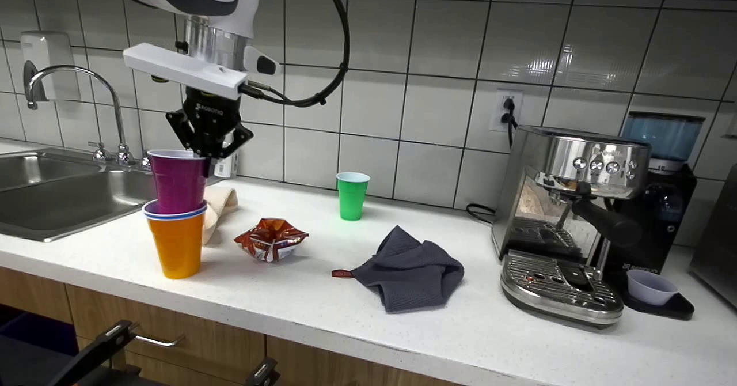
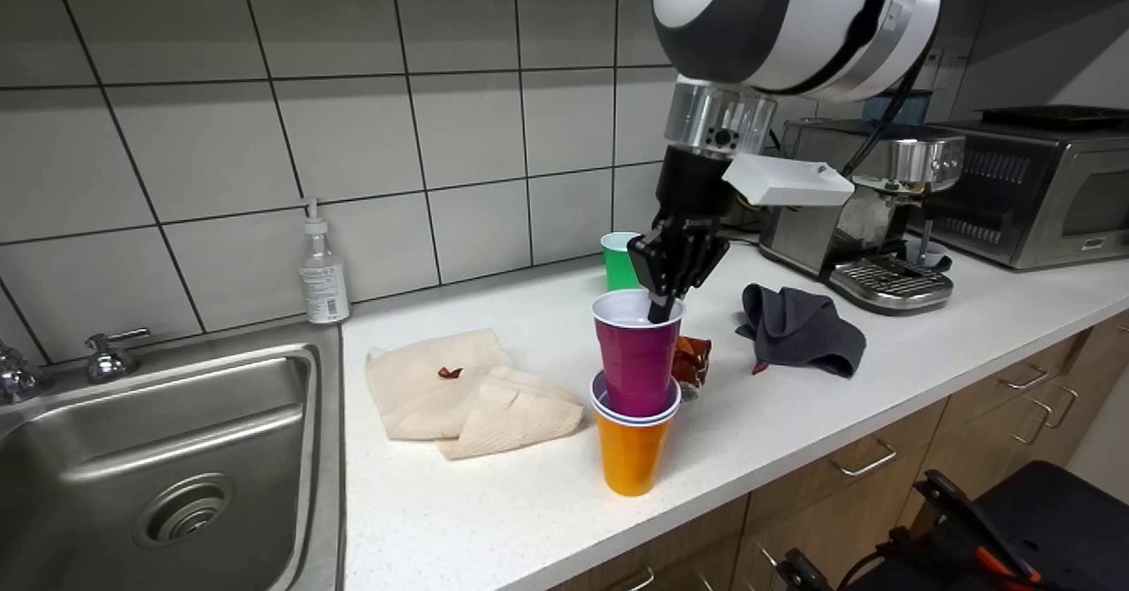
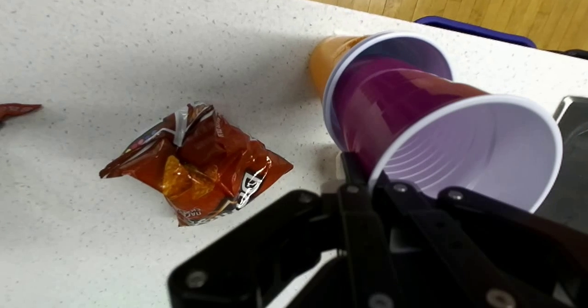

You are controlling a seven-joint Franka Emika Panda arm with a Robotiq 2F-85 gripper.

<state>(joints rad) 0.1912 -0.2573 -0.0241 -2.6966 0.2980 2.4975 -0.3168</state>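
One purple cup (image 2: 635, 363), mouth up, long axis near vertical, bottom inside orange cup (image 2: 631, 460); claw (image 3: 370, 176) pinching purple wall at rim, one finger inside.

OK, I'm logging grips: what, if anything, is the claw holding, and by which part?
The claw holds the tapered purple plastic cup by its rim, one finger inside, the other outside.

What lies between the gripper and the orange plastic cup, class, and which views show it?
A purple plastic cup: the gripper pinches its wall at the rim, and its lower end is inside the orange plastic cup. All three views show this.
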